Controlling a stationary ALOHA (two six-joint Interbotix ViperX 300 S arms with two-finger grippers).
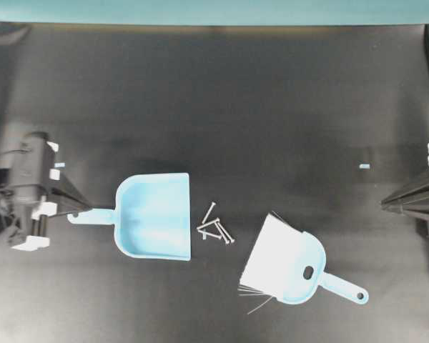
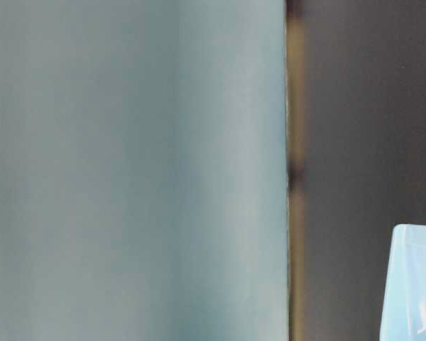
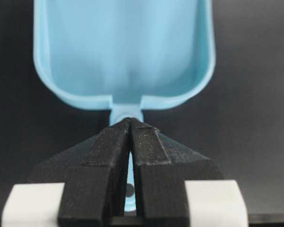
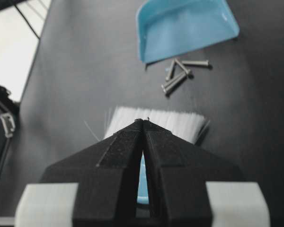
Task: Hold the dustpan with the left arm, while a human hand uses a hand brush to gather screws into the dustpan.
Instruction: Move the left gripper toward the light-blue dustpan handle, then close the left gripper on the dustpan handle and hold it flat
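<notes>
1. Left hand hovering over the dustpan's thin handle, fingers pressed nearly together with the handle showing in the slit between them in the left wrist view.
2. Dustpan lying flat on the black counter, left of centre, wide mouth facing right toward the screws.
3. Screws sitting in a loose crossed cluster just beside the dustpan mouth, not touching it, none inside the pan.
4. Hand brush resting on the counter right of the screws, tilted, white bristles pointing up-left toward them, handle pointing down-right, a few stray bristles sticking out below.
5. Right hand hovering at the right edge, well apart from the brush, tips pressed together, gripping nothing.
6. Right wrist view looking over the closed tips at the brush bristles, screws and dustpan beyond.
7. Small pale blue speck lying alone on the counter, upper right.
8. Table-level view mostly blurred teal wall, only a dustpan corner showing.
</notes>
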